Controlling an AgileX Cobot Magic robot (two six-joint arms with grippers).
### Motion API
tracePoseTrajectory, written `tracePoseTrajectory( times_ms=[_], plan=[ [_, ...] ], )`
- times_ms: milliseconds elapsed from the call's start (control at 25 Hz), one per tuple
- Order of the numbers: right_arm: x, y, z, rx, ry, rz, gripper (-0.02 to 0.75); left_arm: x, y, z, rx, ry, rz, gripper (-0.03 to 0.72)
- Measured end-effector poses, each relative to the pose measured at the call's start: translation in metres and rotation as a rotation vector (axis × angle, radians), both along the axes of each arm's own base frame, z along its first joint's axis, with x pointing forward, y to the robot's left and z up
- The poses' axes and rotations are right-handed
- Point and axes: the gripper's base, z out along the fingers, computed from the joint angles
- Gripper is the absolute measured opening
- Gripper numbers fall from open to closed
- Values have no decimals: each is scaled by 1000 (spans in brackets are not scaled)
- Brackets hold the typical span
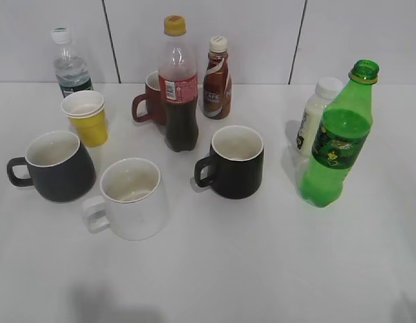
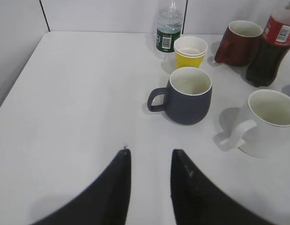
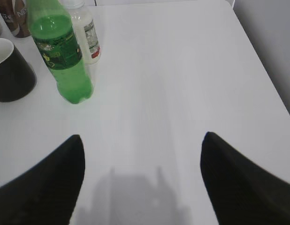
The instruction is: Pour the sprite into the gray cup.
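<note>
The sprite bottle (image 1: 336, 138) stands upright and uncapped at the right of the table; it also shows in the right wrist view (image 3: 58, 49). The gray cup (image 1: 56, 167) stands at the left with its handle to the left; it also shows in the left wrist view (image 2: 188, 95). My left gripper (image 2: 150, 154) is open and empty, above bare table short of the gray cup. My right gripper (image 3: 142, 140) is wide open and empty, above bare table to the right of the sprite. Neither gripper shows in the exterior view.
A white mug (image 1: 132, 198), a black mug (image 1: 235, 161), a cola bottle (image 1: 179, 84), a dark red mug (image 1: 153, 101), a brown coffee bottle (image 1: 217, 79), a yellow paper cup (image 1: 87, 118), a water bottle (image 1: 70, 67) and a white bottle (image 1: 316, 111) stand around.
</note>
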Motion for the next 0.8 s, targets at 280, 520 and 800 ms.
tracePoseTrajectory(
  times_ms=[280, 520, 800],
  plan=[
    [0, 0, 0, 0, 0, 0, 574, 0, 0, 0, 0, 0, 0, 227],
    [0, 0, 0, 0, 0, 0, 574, 0, 0, 0, 0, 0, 0, 227],
    [0, 0, 0, 0, 0, 0, 574, 0, 0, 0, 0, 0, 0, 227]
  ],
)
